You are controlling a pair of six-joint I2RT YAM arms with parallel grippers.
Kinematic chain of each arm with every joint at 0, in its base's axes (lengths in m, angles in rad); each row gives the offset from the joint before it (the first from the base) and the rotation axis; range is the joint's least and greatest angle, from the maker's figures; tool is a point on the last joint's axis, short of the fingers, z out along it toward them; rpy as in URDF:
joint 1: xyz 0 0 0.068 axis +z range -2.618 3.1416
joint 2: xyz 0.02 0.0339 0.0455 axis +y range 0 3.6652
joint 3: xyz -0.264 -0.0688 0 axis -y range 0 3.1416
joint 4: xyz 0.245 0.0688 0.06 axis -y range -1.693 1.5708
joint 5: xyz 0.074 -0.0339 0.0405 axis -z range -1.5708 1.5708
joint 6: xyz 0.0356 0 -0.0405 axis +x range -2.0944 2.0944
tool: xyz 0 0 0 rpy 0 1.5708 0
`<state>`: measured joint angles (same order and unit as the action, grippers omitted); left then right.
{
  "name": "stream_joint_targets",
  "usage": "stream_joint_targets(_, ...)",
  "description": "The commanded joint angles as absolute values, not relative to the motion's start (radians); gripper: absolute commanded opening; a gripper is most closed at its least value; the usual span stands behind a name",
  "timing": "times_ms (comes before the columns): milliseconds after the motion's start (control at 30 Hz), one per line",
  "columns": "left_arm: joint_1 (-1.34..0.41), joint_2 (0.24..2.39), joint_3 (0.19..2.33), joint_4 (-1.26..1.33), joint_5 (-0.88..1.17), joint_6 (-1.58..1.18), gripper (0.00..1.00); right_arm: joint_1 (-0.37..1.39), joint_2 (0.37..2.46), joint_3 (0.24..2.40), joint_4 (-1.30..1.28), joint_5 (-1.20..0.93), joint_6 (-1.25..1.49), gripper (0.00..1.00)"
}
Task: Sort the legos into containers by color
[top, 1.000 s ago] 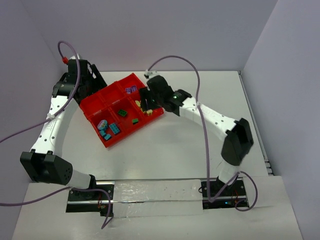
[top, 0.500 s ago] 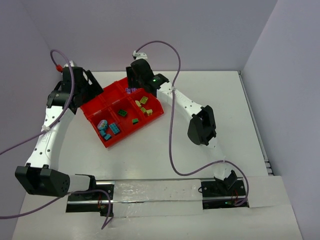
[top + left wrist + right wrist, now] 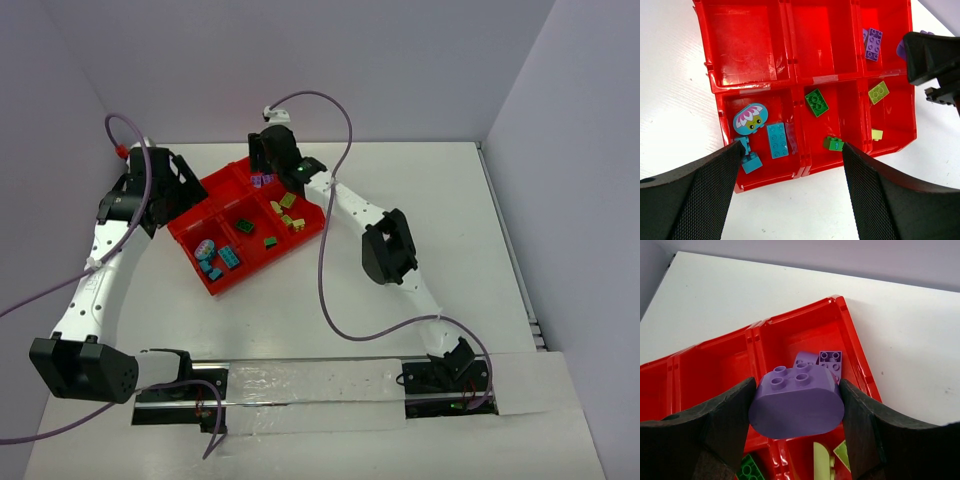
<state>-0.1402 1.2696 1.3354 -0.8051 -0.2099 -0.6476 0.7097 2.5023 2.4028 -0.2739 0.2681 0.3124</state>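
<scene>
The red tray (image 3: 192, 260) lies at the far left of the table. My right gripper (image 3: 796, 412) is shut on a rounded purple brick (image 3: 796, 402) and holds it above the tray's far compartment, where other purple bricks (image 3: 830, 362) lie. In the top view the right gripper (image 3: 265, 165) is over that far corner. My left gripper (image 3: 790, 200) is open and empty above the tray's left end. Below it lie teal bricks (image 3: 777, 140), a dark green brick (image 3: 817, 102), a green brick (image 3: 833, 144) and yellow-green bricks (image 3: 878, 92).
A round teal piece with a flower face (image 3: 750, 119) lies with the teal bricks. Two compartments at the tray's left (image 3: 745, 45) hold nothing. The back wall stands close behind the tray. A purple cable (image 3: 330, 250) loops over the table's middle.
My right gripper has moved from over the yellow-green compartment toward the back, to over the purple compartment, brick still held. The left arm shifted slightly.
</scene>
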Motion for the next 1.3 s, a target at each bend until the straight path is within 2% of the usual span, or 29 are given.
stream_joint_targets(0,-0.130,1.235,1.354,-0.808,-0.237,-0.650,0.88,0.686,2.538,2.476,-0.172,0.242,0.337,0.78)
stream_joint_targets(33,-0.130,1.233,1.353,-0.810,-0.240,-0.649,0.88,0.686,2.543,2.489,-0.166,0.229,0.334,0.86)
stream_joint_targets(200,-0.130,1.225,1.351,-0.816,-0.240,-0.652,0.88,0.686,2.507,2.493,-0.144,0.203,0.325,0.99)
stream_joint_targets(333,-0.130,1.220,1.348,-0.807,-0.230,-0.655,0.88,0.687,2.400,2.490,-0.187,0.236,0.292,1.00)
stream_joint_targets(567,-0.131,1.203,1.337,-0.766,-0.208,-0.640,0.87,0.660,2.052,2.209,-0.273,0.368,0.264,1.00)
stream_joint_targets(667,-0.130,1.191,1.327,-0.710,-0.184,-0.610,0.87,0.600,1.918,2.100,-0.464,0.397,0.349,1.00)
stream_joint_targets(767,-0.130,1.185,1.312,-0.659,-0.160,-0.582,0.88,0.542,1.760,1.883,-0.603,0.427,0.397,1.00)
stream_joint_targets(1033,-0.130,1.150,1.263,-0.557,-0.095,-0.574,0.88,0.474,1.298,1.134,-0.666,0.460,0.543,1.00)
stream_joint_targets(1167,-0.130,1.157,1.261,-0.553,-0.073,-0.582,0.87,0.472,1.212,0.956,-0.632,0.438,0.601,1.00)
stream_joint_targets(1267,-0.132,1.166,1.267,-0.566,-0.063,-0.584,0.87,0.472,1.197,0.914,-0.604,0.419,0.601,1.00)
